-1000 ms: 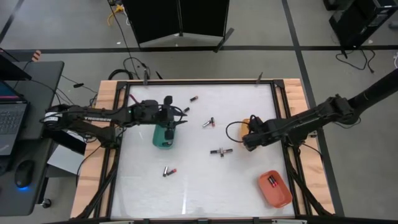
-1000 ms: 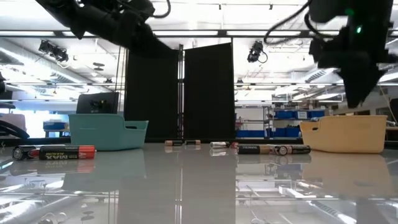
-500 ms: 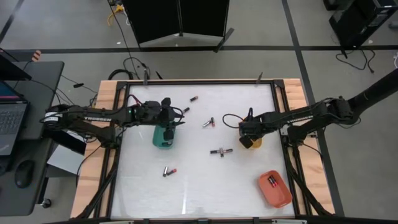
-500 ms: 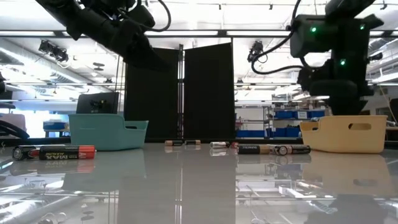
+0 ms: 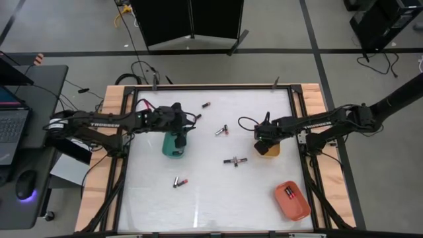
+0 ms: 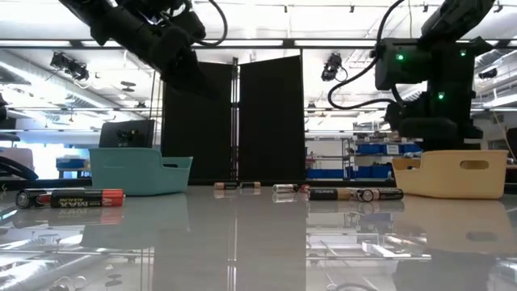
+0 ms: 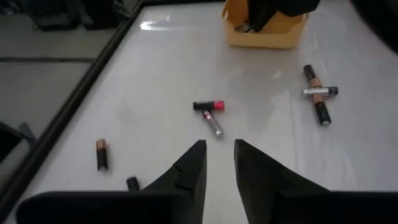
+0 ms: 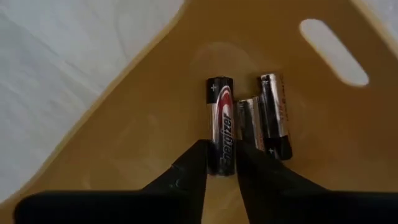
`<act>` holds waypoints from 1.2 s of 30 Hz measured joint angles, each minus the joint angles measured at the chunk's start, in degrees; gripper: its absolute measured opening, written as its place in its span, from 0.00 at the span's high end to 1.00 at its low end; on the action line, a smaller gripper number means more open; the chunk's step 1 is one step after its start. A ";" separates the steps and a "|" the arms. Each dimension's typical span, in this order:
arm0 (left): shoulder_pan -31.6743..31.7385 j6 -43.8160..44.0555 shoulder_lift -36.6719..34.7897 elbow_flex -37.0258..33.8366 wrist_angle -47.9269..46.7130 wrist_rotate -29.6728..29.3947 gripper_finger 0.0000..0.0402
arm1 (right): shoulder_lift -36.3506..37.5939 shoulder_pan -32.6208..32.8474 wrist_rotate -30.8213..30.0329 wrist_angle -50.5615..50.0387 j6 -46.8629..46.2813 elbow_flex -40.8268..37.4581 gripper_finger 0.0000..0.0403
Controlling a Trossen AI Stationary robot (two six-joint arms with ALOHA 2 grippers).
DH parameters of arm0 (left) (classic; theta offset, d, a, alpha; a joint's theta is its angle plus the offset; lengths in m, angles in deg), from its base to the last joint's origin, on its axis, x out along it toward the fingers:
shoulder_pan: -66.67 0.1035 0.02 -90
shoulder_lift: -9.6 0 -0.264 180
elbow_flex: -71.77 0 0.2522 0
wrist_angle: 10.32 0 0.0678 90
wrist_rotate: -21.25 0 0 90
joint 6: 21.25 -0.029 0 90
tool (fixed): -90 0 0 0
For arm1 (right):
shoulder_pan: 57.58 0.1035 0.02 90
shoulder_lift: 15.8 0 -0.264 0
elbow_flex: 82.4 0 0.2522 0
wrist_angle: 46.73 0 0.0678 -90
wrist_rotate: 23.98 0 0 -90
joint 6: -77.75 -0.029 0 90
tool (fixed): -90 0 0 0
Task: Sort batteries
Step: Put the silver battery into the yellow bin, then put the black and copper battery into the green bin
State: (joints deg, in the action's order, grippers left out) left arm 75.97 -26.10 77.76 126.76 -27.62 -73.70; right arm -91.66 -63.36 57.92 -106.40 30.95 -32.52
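The right gripper [image 8: 221,163] is lowered into the yellow bin [image 5: 271,149], fingers opening to release an Energizer battery [image 8: 221,124] beside two others. The left gripper [image 7: 219,163] hangs near the teal bin [image 5: 173,147], slightly parted — empty.

surface [image 5: 218,192]: white, wood edges | teal tray [image 5: 173,146] left of middle | yellow tray [image 5: 269,148] at right | orange tray [image 5: 292,201] near right corner | loose batteries [image 5: 221,129] in middle | crossed batteries [image 5: 235,160] | battery pair [image 5: 180,182]
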 joint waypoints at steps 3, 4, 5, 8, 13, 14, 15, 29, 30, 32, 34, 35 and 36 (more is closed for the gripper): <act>1.00 1.96 1.85 1.76 -3.67 0.07 0.81 | 0.02 0.05 0.00 -0.10 0.30 1.20 0.70; 1.45 2.13 2.58 2.29 -5.24 0.07 0.81 | 0.02 0.20 -0.01 -0.46 0.38 1.67 0.69; 1.83 2.18 3.40 2.95 -6.83 0.07 0.81 | 0.02 0.39 -0.02 -0.81 0.42 2.28 0.67; 3.12 2.11 6.47 5.57 -10.01 0.09 0.80 | 0.06 1.27 -0.11 -2.11 1.73 4.54 0.64; 6.08 -0.42 12.44 10.51 -14.73 0.13 0.74 | 0.07 3.67 -1.38 -4.58 3.15 9.15 0.60; 6.87 -0.82 13.76 11.47 -15.39 0.16 0.72 | 0.07 4.28 -1.94 -5.10 3.29 10.09 0.59; 7.75 -1.00 15.25 12.41 -16.10 0.24 0.70 | 0.07 4.88 -2.54 -5.74 3.34 11.07 0.59; 15.66 -1.24 30.36 19.17 -16.57 8.20 0.52 | 0.08 10.29 -6.18 -7.83 4.43 15.65 0.59; 15.91 -1.20 31.16 19.34 -16.29 8.20 0.51 | 0.09 10.37 -6.59 -7.83 4.44 15.65 0.59; 16.33 -0.85 32.56 19.61 -15.63 8.02 0.50 | 0.08 10.43 -7.28 -7.83 4.56 15.65 0.59; 16.86 -0.53 33.68 20.09 -14.68 6.58 0.49 | 0.09 10.43 -7.45 -7.83 4.56 15.65 0.59; 17.08 -0.45 34.08 20.15 -14.29 5.76 0.48 | 0.08 10.41 -7.62 -7.83 4.56 15.65 0.59; 17.35 -0.45 34.56 20.16 -13.75 5.62 0.47 | 0.09 10.40 -7.92 -7.83 4.56 15.65 0.59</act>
State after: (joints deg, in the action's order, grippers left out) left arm 93.32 -26.54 112.32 146.92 -41.37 -68.08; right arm -91.57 -52.95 50.00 -114.23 35.51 -16.87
